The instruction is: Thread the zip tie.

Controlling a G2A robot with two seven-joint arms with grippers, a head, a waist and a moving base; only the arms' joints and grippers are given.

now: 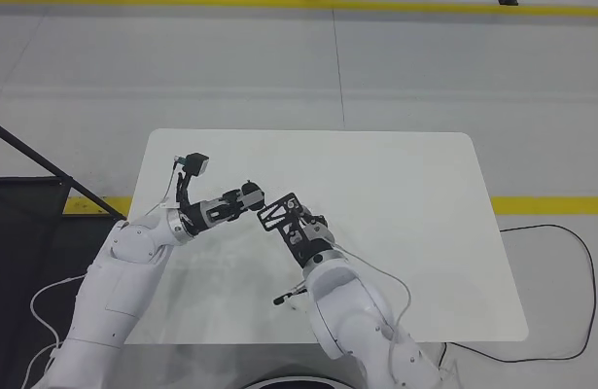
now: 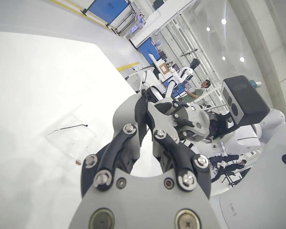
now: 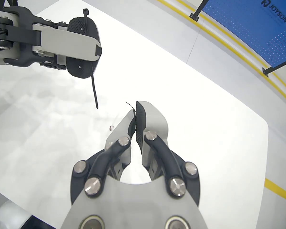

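While both arms hang over the near-left part of the table (image 1: 405, 194), top view has the left gripper (image 1: 250, 194) and right gripper (image 1: 272, 215) tip to tip, just beside each other, raised off the surface. Likely a meeting pose so one can work on what the other holds.

Left wrist view: left fingers (image 2: 139, 110) pressed together, right gripper directly beyond them. Down on the table lies a thin black strand (image 2: 74, 127) on a clear sheet (image 2: 69, 144); cannot tell what it is, maybe a spare tie.

Right wrist view: the left gripper pinches the zip tie (image 3: 93, 84) mid-strap between its pads. The head sticks out above the fingers and the pointed tail hangs free below, near the right fingertips but apart from them. Gripping the middle leaves both ends exposed, which threading needs. Right fingers (image 3: 140, 113) are pressed together with a hair-thin black wisp (image 3: 130, 104) poking from the tips; too small to identify. Judgement: threading not begun, the tail is nowhere near the head. The right gripper probably must open, take the tail and bend it round.
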